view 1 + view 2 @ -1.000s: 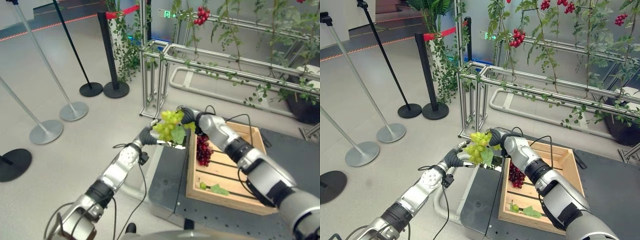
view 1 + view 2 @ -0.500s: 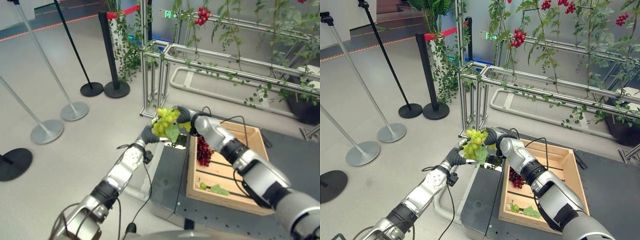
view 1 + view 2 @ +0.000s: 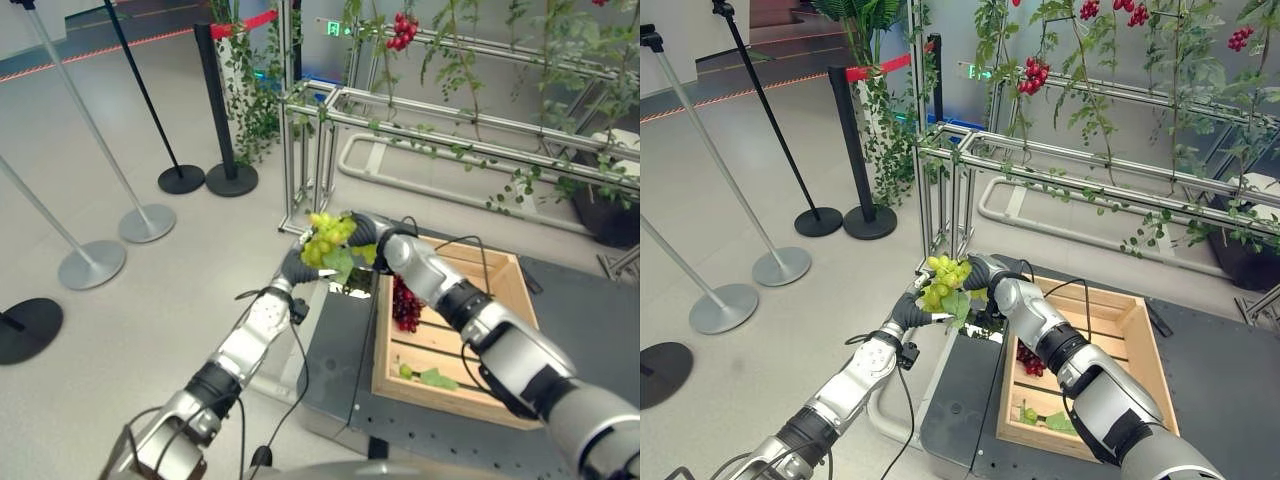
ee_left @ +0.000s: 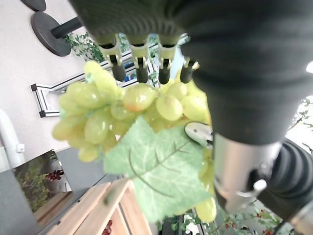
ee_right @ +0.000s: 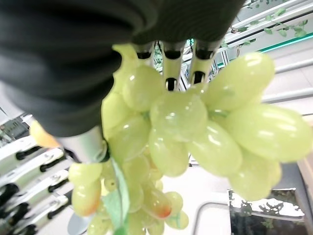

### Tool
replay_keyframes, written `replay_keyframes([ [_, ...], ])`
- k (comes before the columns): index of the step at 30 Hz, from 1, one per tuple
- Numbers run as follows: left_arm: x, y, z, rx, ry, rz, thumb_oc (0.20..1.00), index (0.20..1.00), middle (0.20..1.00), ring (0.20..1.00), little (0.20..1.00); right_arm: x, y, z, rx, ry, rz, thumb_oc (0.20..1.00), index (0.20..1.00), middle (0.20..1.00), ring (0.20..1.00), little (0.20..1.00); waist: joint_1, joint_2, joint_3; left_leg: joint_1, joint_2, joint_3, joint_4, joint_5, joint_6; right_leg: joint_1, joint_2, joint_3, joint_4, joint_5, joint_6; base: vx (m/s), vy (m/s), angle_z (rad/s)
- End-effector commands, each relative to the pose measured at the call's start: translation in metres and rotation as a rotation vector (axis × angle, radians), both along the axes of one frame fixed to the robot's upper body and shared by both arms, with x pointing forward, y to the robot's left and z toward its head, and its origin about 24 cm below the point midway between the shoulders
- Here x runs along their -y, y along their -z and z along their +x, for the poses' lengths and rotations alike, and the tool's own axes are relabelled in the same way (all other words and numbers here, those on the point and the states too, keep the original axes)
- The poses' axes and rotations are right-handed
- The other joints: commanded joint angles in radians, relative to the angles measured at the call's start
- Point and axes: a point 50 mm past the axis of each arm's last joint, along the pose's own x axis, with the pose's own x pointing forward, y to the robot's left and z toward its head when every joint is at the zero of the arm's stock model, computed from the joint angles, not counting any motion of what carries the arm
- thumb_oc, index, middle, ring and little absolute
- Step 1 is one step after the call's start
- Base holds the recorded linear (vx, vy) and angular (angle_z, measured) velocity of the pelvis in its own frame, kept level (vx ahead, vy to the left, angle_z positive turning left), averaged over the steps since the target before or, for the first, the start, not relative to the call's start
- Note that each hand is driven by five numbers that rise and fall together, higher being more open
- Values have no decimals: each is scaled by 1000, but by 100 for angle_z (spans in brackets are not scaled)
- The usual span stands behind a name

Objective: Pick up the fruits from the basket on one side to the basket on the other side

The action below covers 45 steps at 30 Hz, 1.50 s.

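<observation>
Here, both hands are meeting on a bunch of pale green grapes with a green leaf (image 3: 328, 243), held in the air just past the left end of a shallow slatted wooden crate (image 3: 455, 345) that is resting on a dark grey platform (image 3: 338, 370). The right hand (image 3: 363, 230) is gripping the bunch from the far side, its fingers curling round the fruit, as the right wrist view confirms with grapes pressing between fingers and thumb. The left hand (image 3: 297, 268) is reaching up from below and to the left; in its own wrist view the dark-tipped fingers (image 4: 139, 68) are at the bunch, though whether it is holding the grapes yet, and how firmly, is hard to judge at this range. Compared with a second ago, the bunch and both hands are sitting slightly higher and farther to the robot's left, clear of the crate's edge. This suggests a hand-to-hand transfer is under way, with the left hand about to take over the load for carriage to the other side. A bunch of dark red grapes (image 3: 405, 303) and a loose green leaf (image 3: 433, 379) are lying in the crate, awaiting transfer. Behind stands a silver metal trellis frame with trailing vines (image 3: 450, 130).
</observation>
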Motion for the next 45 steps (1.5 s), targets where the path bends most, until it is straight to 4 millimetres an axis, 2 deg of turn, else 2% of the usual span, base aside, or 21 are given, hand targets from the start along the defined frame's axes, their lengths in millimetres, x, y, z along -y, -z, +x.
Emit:
replay_keyframes([
  [1, 25, -30, 19, 140, 56, 14, 1000, 1000, 1000, 1000, 1000, -25, -36, 4, 114, -56, 141, 200, 200, 200, 200, 200, 5, -39, -4, -59, -47, 25, 25, -49, 54, 114, -105, -69, 118, -209, 102, 0, 0, 0],
  [12, 38, -26, 28, 116, 16, 48, 1000, 1000, 1000, 1000, 1000, -49, -41, -6, 115, -123, 228, 200, 200, 200, 200, 200, -13, -35, -13, -48, -42, 34, 27, -52, 53, 117, -102, -60, 118, -213, 100, 0, 0, 0],
  [24, 37, -28, 39, 166, -58, 172, 1000, 1000, 1000, 1000, 1000, -76, -48, -22, 108, -230, 326, 200, 200, 200, 200, 200, -28, -31, -19, -31, -34, 47, 28, -59, 52, 125, -98, -53, 117, -217, 100, 5, -2, -1],
  [35, 37, -37, 46, 206, -98, 188, 1000, 1000, 1000, 1000, 1000, -97, -48, -36, 64, -317, 401, 200, 200, 200, 200, 200, -37, -30, -30, -14, -28, 56, 29, -68, 50, 138, -92, -44, 113, -224, 99, 8, -1, -4],
  [36, 37, -38, 46, 207, -101, 180, 906, 906, 906, 906, 906, -98, -49, -37, 64, -328, 410, 200, 200, 200, 200, 200, -38, -30, -30, -12, -27, 56, 30, -69, 50, 138, -92, -44, 114, -224, 99, 0, 0, 0],
  [37, 37, -39, 47, 207, -103, 168, 567, 567, 567, 567, 567, -100, -50, -39, 62, -338, 420, 200, 200, 200, 200, 200, -40, -30, -31, -11, -27, 58, 31, -70, 49, 138, -91, -44, 114, -225, 99, 0, 0, 0],
  [38, 37, -40, 47, 209, -106, 164, 282, 282, 282, 282, 282, -100, -49, -39, 57, -340, 423, 200, 200, 200, 200, 200, -41, -31, -31, -10, -26, 58, 31, -70, 49, 139, -91, -43, 114, -225, 99, 0, 0, 0],
  [39, 37, -41, 48, 212, -106, 157, 200, 200, 200, 200, 200, -100, -50, -41, 57, -350, 430, 200, 200, 200, 200, 200, -41, -32, -32, -9, -26, 59, 31, -71, 49, 140, -90, -42, 113, -225, 99, 0, 0, 0],
  [45, 33, -49, 47, 215, -104, 61, 200, 200, 200, 200, 200, -98, -48, -46, 31, -372, 465, 200, 200, 200, 200, 200, -43, -32, -36, 0, -22, 67, 29, -72, 46, 146, -90, -38, 109, -225, 99, 0, 0, 0],
])
